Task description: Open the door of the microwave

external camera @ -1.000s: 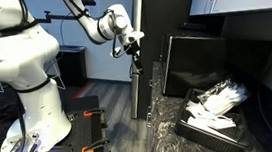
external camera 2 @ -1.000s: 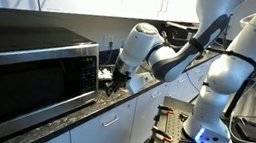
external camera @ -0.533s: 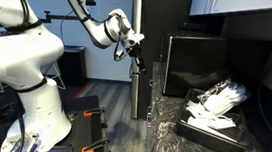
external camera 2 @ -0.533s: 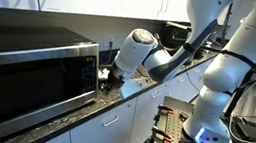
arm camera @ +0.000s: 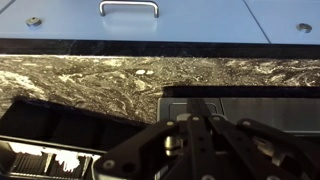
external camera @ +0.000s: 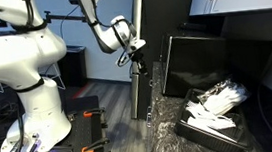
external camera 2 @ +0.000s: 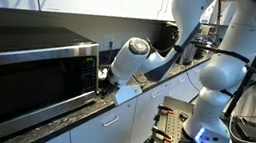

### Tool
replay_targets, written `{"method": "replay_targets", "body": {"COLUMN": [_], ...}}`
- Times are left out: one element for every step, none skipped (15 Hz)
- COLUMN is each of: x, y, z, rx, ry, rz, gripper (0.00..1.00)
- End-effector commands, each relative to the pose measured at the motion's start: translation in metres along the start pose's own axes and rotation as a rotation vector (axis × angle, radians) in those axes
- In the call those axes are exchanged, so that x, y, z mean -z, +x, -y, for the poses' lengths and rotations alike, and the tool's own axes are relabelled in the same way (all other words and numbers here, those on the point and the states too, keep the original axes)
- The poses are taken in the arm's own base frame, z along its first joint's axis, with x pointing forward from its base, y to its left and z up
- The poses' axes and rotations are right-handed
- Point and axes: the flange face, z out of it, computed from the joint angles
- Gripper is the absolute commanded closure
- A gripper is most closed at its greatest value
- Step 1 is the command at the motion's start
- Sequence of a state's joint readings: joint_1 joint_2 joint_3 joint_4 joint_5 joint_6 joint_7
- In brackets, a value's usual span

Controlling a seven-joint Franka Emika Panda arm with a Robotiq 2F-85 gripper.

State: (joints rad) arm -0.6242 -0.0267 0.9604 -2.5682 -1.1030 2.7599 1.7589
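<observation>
The microwave point(external camera 2: 23, 67) is a large glossy black box on the marbled counter; it also shows in an exterior view point(external camera: 220, 63). Its door point(external camera 2: 30, 86), with a greyish window pane, lies flush with the front and is closed. My gripper point(external camera 2: 104, 81) hangs just off the microwave's right front corner, close to the door's edge; it also shows in an exterior view point(external camera: 134, 56). In the wrist view the gripper point(arm camera: 195, 112) has its fingers pressed together with nothing between them, at the microwave's front. Whether it touches the door is hidden.
A low black tray point(external camera: 196, 128) with white items lies on the counter beside the microwave and shows in the wrist view point(arm camera: 60, 125). A tall black cabinet panel point(external camera: 161, 23) stands behind the gripper. White drawers with a handle point(arm camera: 128, 8) run under the counter edge.
The arm has swung the wrist closer to the microwave's front corner. The door has not moved.
</observation>
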Motion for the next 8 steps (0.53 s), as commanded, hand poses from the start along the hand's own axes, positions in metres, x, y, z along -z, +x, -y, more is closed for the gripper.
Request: {"method": "replay_targets", "body": {"x": [-0.003,-0.005,-0.006,-0.006,-0.008,-0.011,-0.015,-0.019], "y": [0.001,0.002,0.002,0.002,0.001,0.001,0.0,0.0], "z": [0.002,0.003,0.003,0.004,0.002,0.001,0.0,0.001], "rx": [0.0,-0.002,-0.005,-0.006,0.002,0.008,0.023,0.037], "ry": [0.006,0.011,0.014,0.015,0.006,-0.001,-0.003,0.0], "rz": [0.011,0.019,0.024,0.026,0.021,0.019,0.02,0.02], "gripper": [0.99,0.99,0.99,1.0,1.0,1.0,1.0,1.0]}}
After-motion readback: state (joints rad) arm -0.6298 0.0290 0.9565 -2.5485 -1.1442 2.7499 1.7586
